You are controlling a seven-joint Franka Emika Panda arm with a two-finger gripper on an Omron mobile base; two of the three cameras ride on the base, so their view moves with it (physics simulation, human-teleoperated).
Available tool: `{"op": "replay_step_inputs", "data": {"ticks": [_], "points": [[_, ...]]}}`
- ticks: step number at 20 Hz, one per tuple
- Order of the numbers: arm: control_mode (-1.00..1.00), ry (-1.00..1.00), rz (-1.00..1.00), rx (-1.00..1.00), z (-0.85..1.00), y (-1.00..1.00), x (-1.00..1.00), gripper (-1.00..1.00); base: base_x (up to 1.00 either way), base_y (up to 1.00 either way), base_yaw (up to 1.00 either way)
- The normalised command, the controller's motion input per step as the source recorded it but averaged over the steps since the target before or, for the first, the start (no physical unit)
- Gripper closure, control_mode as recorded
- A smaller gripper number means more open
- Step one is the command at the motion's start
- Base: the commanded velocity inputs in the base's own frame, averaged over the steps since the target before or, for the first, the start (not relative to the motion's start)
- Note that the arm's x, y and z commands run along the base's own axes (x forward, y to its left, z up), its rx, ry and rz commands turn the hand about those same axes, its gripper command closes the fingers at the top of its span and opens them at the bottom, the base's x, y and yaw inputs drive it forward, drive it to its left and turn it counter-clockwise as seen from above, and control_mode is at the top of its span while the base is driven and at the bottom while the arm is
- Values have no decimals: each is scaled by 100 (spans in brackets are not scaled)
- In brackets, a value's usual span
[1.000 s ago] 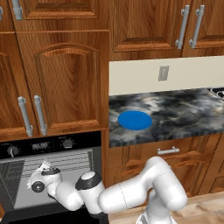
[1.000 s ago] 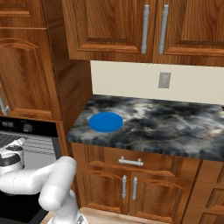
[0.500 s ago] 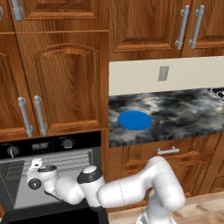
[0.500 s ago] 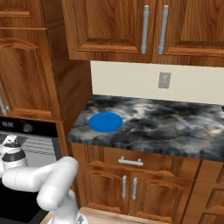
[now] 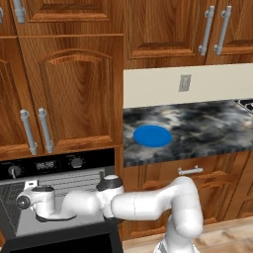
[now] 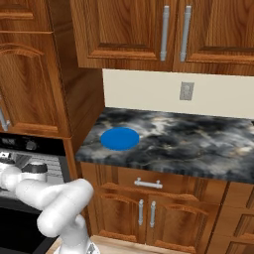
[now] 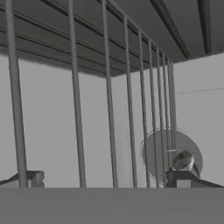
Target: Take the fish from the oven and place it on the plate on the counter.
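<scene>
The arm stretches low and leftward into the oven (image 5: 59, 170), end effector (image 7: 105, 179) spread wide, empty. The fish (image 7: 183, 161) lies just ahead, behind rack bars (image 7: 109, 109). The plate (image 5: 152, 136) sits on the desk (image 5: 207, 131), well away.

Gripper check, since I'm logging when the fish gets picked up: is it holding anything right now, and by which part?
Nothing is held. The gripper is open inside the oven, with its fingertips apart over the wire rack and nothing between them.
</scene>
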Motion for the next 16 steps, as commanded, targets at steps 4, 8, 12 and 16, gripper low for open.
{"op": "replay_step_inputs", "data": {"ticks": [4, 8, 12, 16], "points": [[-100, -35, -21, 30, -100, -73, -47, -100, 0, 0, 0], [-100, -30, -23, 33, -100, -64, -41, -100, 0, 0, 0], [-100, -28, -22, 30, -100, -45, -34, -100, 0, 0, 0], [-100, -29, -23, 28, -100, -32, -35, -100, 0, 0, 0]]}}
